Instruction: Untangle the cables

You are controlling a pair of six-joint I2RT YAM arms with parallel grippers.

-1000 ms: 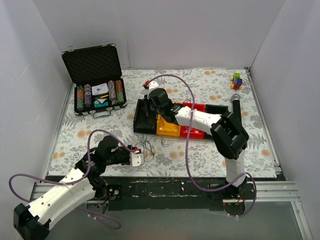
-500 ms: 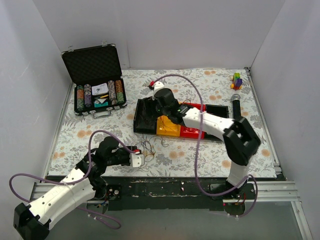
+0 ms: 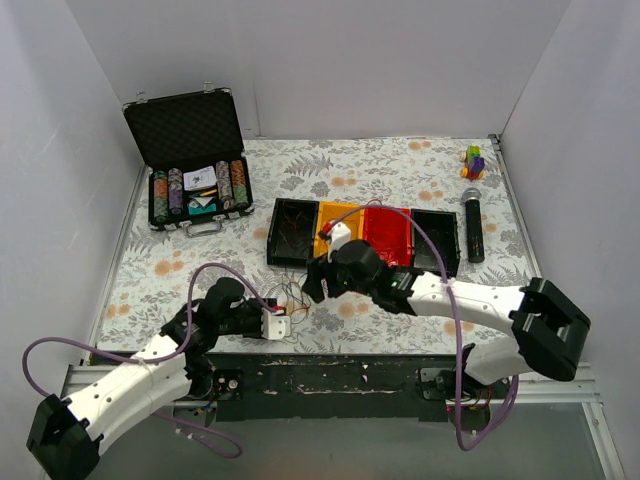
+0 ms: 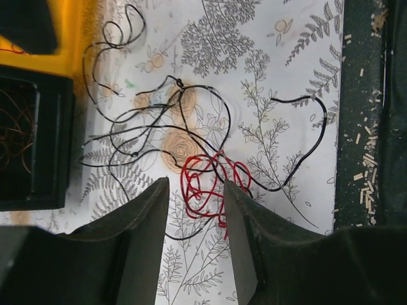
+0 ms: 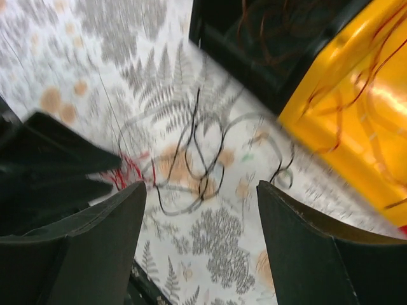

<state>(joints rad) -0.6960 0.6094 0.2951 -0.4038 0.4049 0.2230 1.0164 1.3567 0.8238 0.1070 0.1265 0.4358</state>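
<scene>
The cables (image 3: 296, 293) are a loose tangle of thin wires on the floral cloth, just in front of the bin tray. In the left wrist view a small red knot (image 4: 210, 181) lies among looping black wires (image 4: 152, 127). My left gripper (image 4: 196, 184) is low over the cloth, jaws apart, with the red knot at its fingertips and partly between them. From above, the left gripper (image 3: 283, 322) sits at the left edge of the tangle. My right gripper (image 5: 200, 190) hangs wide open above the black wires (image 5: 191, 159), with nothing in it. It (image 3: 312, 283) stands right of the tangle.
A tray (image 3: 272, 232) of black, yellow, red and black bins lies behind the tangle; thin wires lie in some. An open poker-chip case (image 3: 195, 190) is at back left. A microphone (image 3: 472, 225) and a small toy (image 3: 473, 160) sit at the right. A dark rail (image 3: 330, 365) edges the table.
The right arm swung from over the bins down to the front beside the tangle, and its jaws opened wide. The left jaws spread further apart.
</scene>
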